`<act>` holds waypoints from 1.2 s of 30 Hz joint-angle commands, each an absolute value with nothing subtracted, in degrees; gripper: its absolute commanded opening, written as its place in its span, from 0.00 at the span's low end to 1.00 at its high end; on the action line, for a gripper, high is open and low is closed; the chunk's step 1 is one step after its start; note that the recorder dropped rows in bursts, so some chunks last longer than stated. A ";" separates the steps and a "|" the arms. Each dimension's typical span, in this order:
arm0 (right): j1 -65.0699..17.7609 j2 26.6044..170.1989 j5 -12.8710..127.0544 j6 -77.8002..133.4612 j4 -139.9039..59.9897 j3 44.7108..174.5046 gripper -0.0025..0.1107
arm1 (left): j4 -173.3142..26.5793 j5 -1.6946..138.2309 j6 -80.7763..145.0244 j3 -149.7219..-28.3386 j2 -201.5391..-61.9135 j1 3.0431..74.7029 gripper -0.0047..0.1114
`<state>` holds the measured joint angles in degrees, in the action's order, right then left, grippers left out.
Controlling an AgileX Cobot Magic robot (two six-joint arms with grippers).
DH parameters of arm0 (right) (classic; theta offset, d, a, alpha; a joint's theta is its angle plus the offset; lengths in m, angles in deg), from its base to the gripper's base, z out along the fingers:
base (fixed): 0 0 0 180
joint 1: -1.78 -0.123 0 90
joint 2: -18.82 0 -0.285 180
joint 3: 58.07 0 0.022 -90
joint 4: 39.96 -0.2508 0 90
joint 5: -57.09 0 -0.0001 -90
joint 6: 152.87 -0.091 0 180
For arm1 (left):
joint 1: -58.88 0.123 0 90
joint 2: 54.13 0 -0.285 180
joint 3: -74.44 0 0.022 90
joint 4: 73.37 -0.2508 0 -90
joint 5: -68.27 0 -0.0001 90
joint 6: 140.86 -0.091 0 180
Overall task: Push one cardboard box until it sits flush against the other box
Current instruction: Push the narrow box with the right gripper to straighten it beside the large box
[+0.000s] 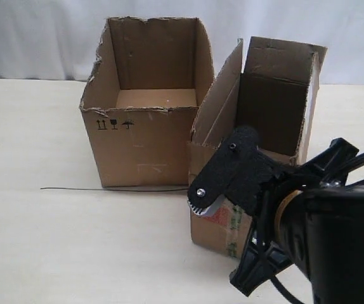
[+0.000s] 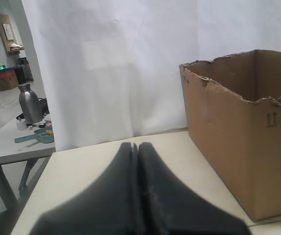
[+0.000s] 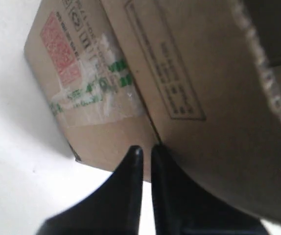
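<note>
While the right gripper (image 1: 198, 206) hangs low at the near end of the cardboard box (image 1: 271, 114), its two black fingers lie almost together with only a hairline slit between them and nothing in it. Seen from the right wrist, those tips (image 3: 144, 151) sit right at the lower edge of that box (image 3: 189, 73), close to its corner; I cannot tell whether they touch the card. Beyond them on the box end are the red label (image 3: 59, 46) and a strip of green-printed clear tape (image 3: 89, 90).

Taking the pale table (image 1: 42, 240) as a dial from the exterior camera, the other box (image 1: 141, 149) stands at about 11 o'clock, open-topped, with a ragged rim and small black handling symbols (image 1: 114, 124) on its front. The cardboard box stands at its 3 o'clock, flaps up, slewed so that its labelled end points toward 7 o'clock. One raised flap leans toward the wider box. The two are very near, but I cannot tell whether their walls meet; they are not parallel.

A thin dark wire (image 1: 106, 189) lies on the table along the wider box's front foot, running off toward 9 o'clock.

From the left wrist, the left gripper (image 2: 136, 146) is pressed closed and empty, well apart from the other box (image 2: 238, 142). A white curtain (image 1: 42, 38) hangs behind.
</note>
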<state>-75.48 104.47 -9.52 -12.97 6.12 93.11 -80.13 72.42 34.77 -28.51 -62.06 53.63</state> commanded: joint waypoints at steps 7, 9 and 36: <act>-69.36 104.08 -8.61 -16.07 12.16 92.96 0.07 | -80.31 72.24 35.00 -28.34 -61.91 53.81 0.04; -67.58 104.08 -7.81 -16.07 12.85 92.96 0.07 | -80.31 72.24 35.00 -28.34 -61.91 53.81 0.04; -56.03 104.08 4.02 -18.66 17.48 92.96 0.07 | -80.31 72.24 35.00 -28.34 -61.91 53.81 0.04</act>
<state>-56.34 104.47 2.21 -16.90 15.41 92.98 -80.13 72.42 34.77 -28.51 -62.06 53.63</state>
